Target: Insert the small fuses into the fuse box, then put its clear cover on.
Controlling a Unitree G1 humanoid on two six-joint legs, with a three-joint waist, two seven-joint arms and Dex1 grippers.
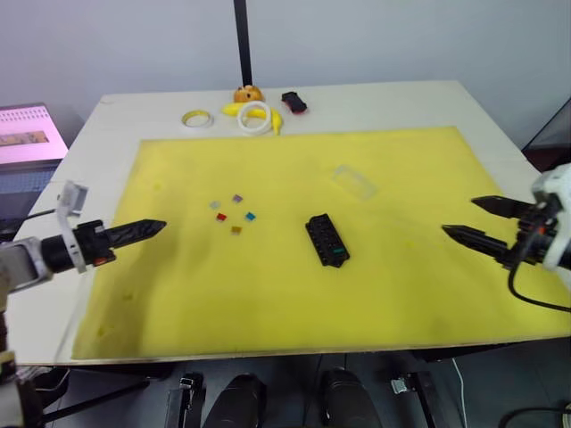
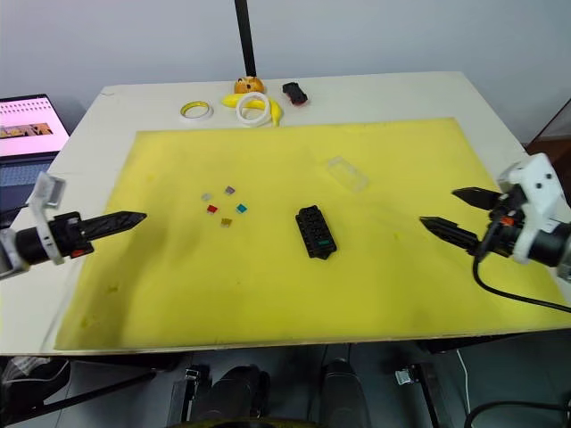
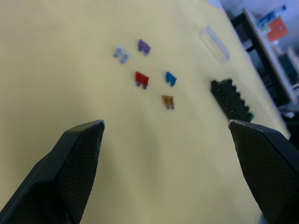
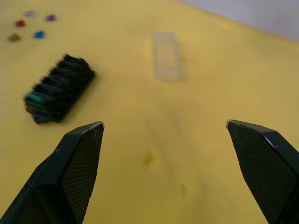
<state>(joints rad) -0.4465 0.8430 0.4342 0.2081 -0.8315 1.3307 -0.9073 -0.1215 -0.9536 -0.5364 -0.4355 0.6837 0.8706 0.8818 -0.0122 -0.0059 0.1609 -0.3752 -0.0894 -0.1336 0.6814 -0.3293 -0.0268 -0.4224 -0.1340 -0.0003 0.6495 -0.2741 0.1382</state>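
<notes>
**Fuses loose on the mat, one seated, both pincers empty**

Grippers sit nearest, one at each side edge of the yellow mat (image 1: 401, 294). The left gripper (image 3: 166, 135) hangs with fingers spread wide and nothing between them; the right gripper (image 4: 164, 133) is likewise parted and empty.

Mid-mat lies the fuse box (image 1: 327, 239), a black slotted block, with a green fuse (image 1: 338, 252) apparently already seated at its near end. Between it and the left gripper, five small fuses (image 3: 141, 78) lie scattered, apart from each other: red, blue, orange, purple, grey. They look featherlight, stiff and easily flicked away; each is best pinched across its coloured head, blades down.

Farther back, the clear cover (image 4: 167, 55) lies flat. It is probably thin and slippery, so it should be taken by its long edges.
</notes>
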